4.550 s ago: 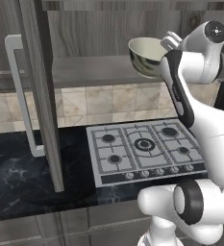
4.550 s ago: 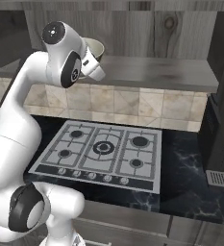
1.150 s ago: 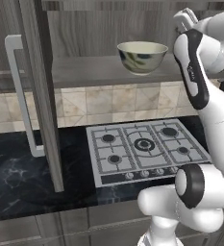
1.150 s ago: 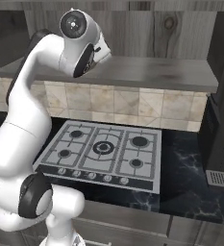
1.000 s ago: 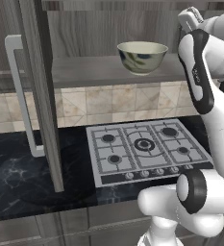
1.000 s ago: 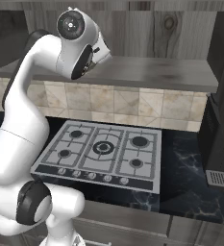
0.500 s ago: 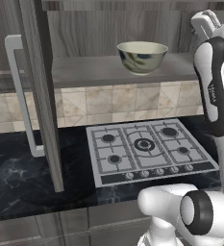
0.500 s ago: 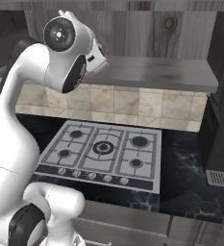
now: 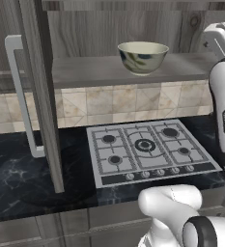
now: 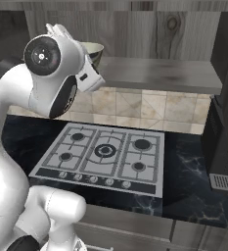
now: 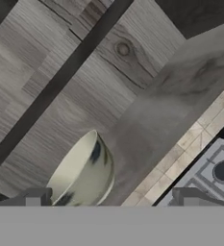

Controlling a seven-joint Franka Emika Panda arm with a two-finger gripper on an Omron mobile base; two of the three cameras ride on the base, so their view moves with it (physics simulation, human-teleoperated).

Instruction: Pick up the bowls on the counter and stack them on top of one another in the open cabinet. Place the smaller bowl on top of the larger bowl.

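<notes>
The larger bowl (image 9: pixel 143 57), deep, cream and mottled, stands upright on the shelf (image 9: pixel 85 72) of the open cabinet; its rim also peeks out behind the arm (image 10: pixel 95 49). In the hand view my gripper (image 11: pixel 111 199) is open, its fingertips (image 11: pixel 34 198) far apart. The bowl (image 11: pixel 82 173) lies beyond them on the left, clear of both tips. My hand (image 9: pixel 220 37) hangs at shelf height, well to the right of the bowl. The smaller bowl is out of view. The black marble counter (image 9: pixel 17 173) runs on either side of the hob.
The cabinet door (image 9: pixel 41 96) stands open on the left, its long silver handle (image 9: pixel 20 96) jutting forward. A steel gas hob (image 9: pixel 147 149) sits below the shelf. A dark tall unit (image 10: pixel 223 112) stands at the right. My white arm (image 10: pixel 52 78) blocks the left of the right base view.
The bowl, held in the gripper several seconds ago, now stands free on the shelf. Over the last second my hand has drawn back to the right, away from it.
</notes>
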